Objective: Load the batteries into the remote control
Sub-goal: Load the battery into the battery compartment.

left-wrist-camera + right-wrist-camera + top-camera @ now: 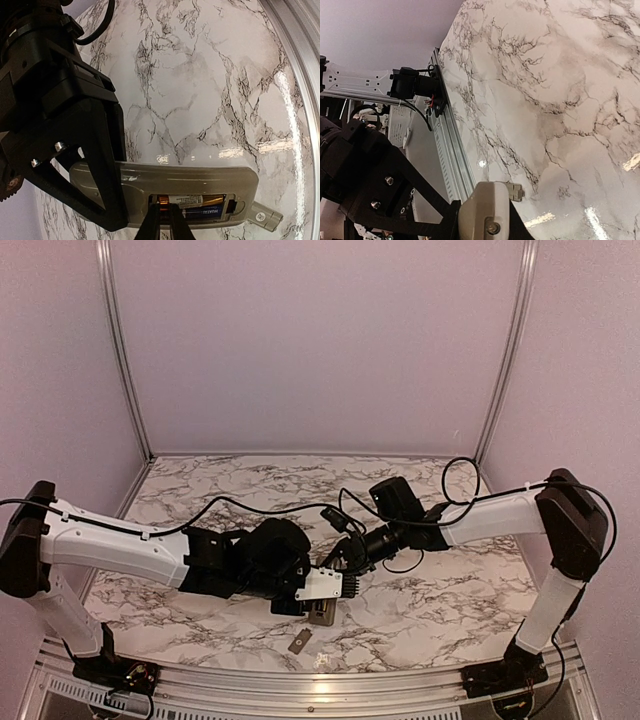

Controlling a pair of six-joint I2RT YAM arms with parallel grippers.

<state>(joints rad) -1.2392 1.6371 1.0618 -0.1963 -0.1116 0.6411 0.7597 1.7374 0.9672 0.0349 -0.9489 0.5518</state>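
The remote control (200, 177) shows its grey-tan back with the battery recess open. Two batteries lie in the recess, a copper-gold one (200, 200) and a blue one (207, 213) beside it. My left gripper (167, 220) has its thin black tips nearly together, pinching the copper end of the gold battery. My right gripper (487, 225) is shut on one end of the remote (485, 210), a finger on each side. In the top view both grippers, left (300, 602) and right (340, 575), meet over the remote (321, 615) near the table's front middle.
A small flat grey cover plate (299, 643) lies on the marble table just in front of the remote; it also shows in the left wrist view (262, 217) and the right wrist view (514, 191). The table's metal front rail (452, 150) is close by.
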